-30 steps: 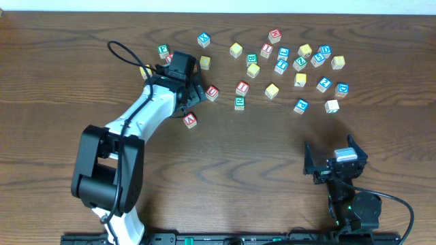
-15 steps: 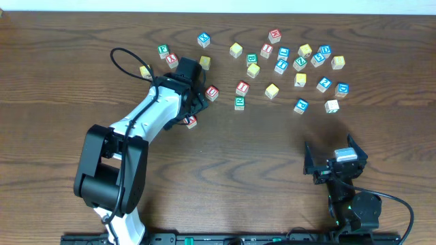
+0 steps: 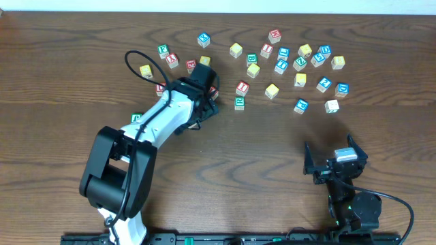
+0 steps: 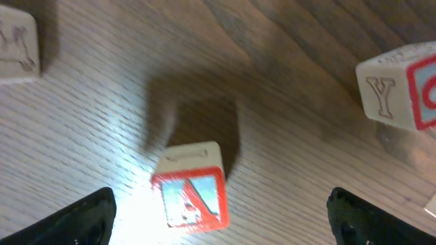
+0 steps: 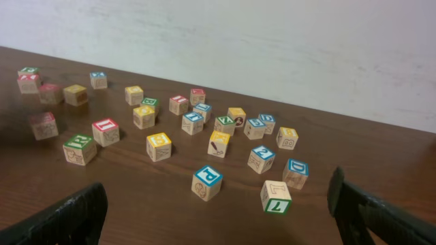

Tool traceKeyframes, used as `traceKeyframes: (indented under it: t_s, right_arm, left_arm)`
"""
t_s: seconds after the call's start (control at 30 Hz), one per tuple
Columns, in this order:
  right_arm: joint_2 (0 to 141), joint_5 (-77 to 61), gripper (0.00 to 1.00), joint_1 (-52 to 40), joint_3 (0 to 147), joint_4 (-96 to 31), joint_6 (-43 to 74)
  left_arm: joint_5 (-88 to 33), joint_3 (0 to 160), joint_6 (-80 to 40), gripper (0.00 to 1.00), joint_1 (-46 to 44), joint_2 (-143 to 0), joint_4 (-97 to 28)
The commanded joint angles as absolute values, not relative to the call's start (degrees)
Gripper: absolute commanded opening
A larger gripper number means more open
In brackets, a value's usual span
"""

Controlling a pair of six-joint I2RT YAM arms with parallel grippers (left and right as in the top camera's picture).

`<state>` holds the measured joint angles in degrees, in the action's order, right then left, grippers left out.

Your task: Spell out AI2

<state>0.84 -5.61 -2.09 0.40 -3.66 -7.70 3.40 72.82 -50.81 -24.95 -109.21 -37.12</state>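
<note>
The red-framed A block [image 4: 191, 194] lies on the table between the fingertips of my left gripper [image 4: 218, 218], which is open wide and not touching it. In the overhead view the left gripper [image 3: 206, 102] and its arm hide the A block. A red I block [image 3: 242, 88] lies just right of that gripper. A blue 2 block [image 3: 324, 84] lies in the right cluster. My right gripper [image 3: 335, 167] is open and empty near the front right; it also shows in the right wrist view [image 5: 218, 218].
Several letter blocks are scattered across the far side of the table. A block with a Y side [image 4: 402, 85] stands right of the A block. A green block [image 3: 240, 103] lies by the I. P [image 5: 207, 182] and 7 [image 5: 276, 196] blocks lie nearest the right gripper.
My left arm has swung right and now covers the A block in the overhead view. A green block and a red block at the left have come into sight. The right arm has not moved.
</note>
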Motion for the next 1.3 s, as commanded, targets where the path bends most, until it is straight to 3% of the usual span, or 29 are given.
traceKeyframes:
  t_s: [0.0,0.1,0.93,1.27]
  right_arm:
    - [0.49,-5.52,0.99,-1.69,0.32,-3.90,-6.68]
    - [0.49,-5.54,0.99,-1.69,0.32,-3.90,-6.68]
    - [0.49,-5.54,0.99,-1.69,0.32,-3.90,-6.68]
    - [0.49,-5.54,0.99,-1.69,0.32,-3.90,-6.68]
  left_arm:
    - [4.84,72.47,-51.57,0.83,-25.32,-109.10,-37.47]
    - [5.89,72.44,-51.55,0.74,-25.32,-109.10,-37.50]
    - [7.40,71.35,-51.79,0.73,-25.32,-110.26,-37.43]
    - [7.40,71.35,-51.77,0.65,-25.32,-112.53,-36.23]
